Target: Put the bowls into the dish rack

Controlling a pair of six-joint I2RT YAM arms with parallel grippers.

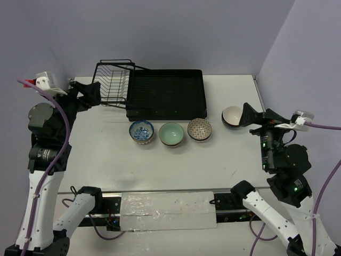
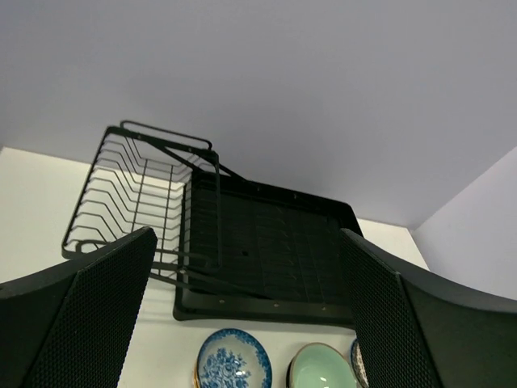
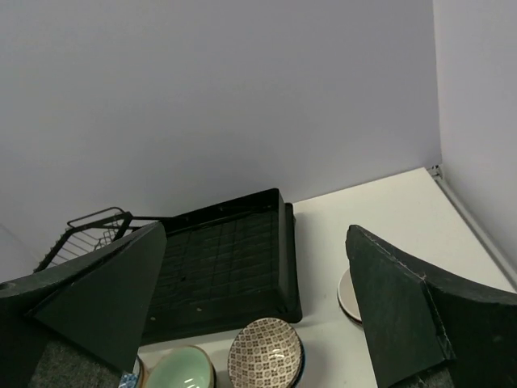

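Black ridged tray, the dish rack (image 1: 166, 94), sits at the far middle of the table (image 1: 106, 160). Its long axis runs left-right, and its wire basket (image 1: 113, 82) is joined on the left end. No bowl is in it yet.

Three bowls line up just in front of its near edge: blue-patterned bowl (image 1: 141, 132), green bowl (image 1: 171, 134), brown-patterned bowl (image 1: 199, 129), in that order left to right. The white bowl (image 1: 232, 116) sits apart, off the rack's right end.

Your right gripper (image 1: 246, 115) is spread wide, holds nothing, and points forward. The white bowl is well below and beyond its tips, so that arm is clearly nearer to it, and the rack lies left of and beyond that bowl.

Your left gripper (image 1: 91, 95) is also spread wide and holds nothing. It hangs just beside the basket's left side, well apart from the row. The blue-patterned bowl is the closest one on its side.

The likely first move is the right arm on the white bowl, then a carry leftward onto the tray.
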